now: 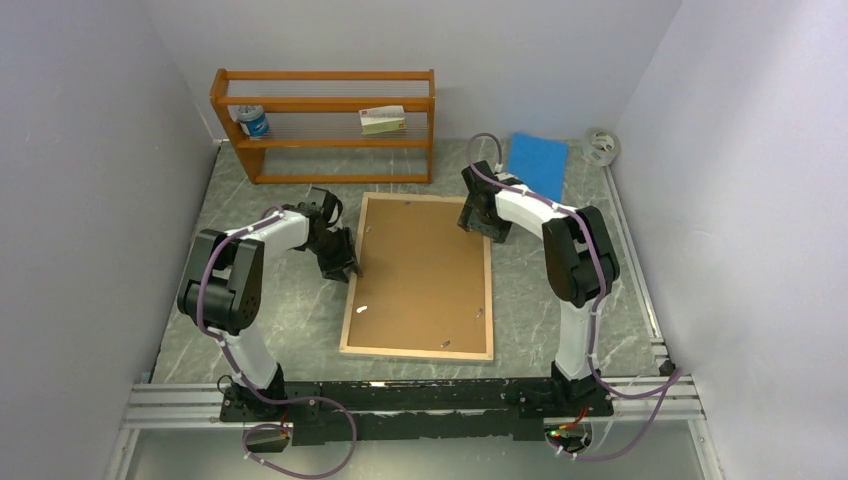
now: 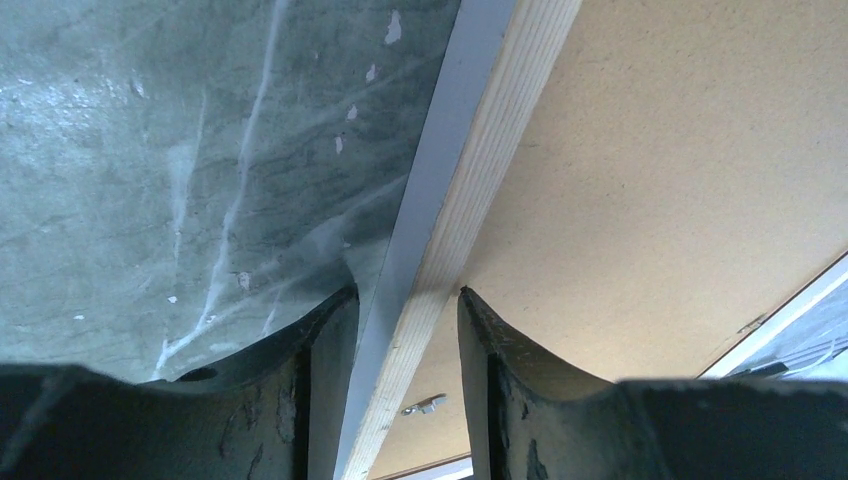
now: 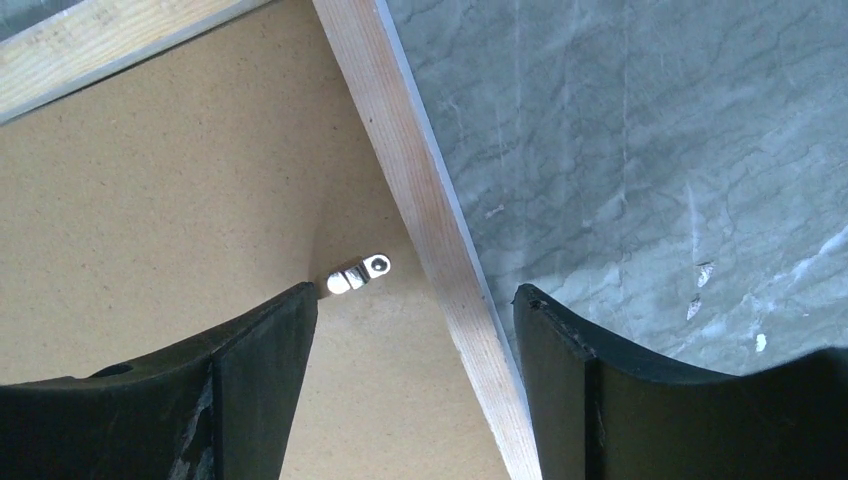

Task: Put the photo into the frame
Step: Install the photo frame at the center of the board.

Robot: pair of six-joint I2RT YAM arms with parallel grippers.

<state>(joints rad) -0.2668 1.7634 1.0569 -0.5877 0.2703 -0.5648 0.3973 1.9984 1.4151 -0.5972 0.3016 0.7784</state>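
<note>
The frame (image 1: 417, 352), face down on the table (image 1: 290, 320), brown backing board (image 1: 420, 270) set inside it, left tool (image 1: 348, 266) open astride the frame's left rail, right tool (image 1: 480, 226) open astride its right rail

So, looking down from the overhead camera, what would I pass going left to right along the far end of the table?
A wooden shelf, holding a small tin and then a small box → blue sheet → roll of tape.
</note>
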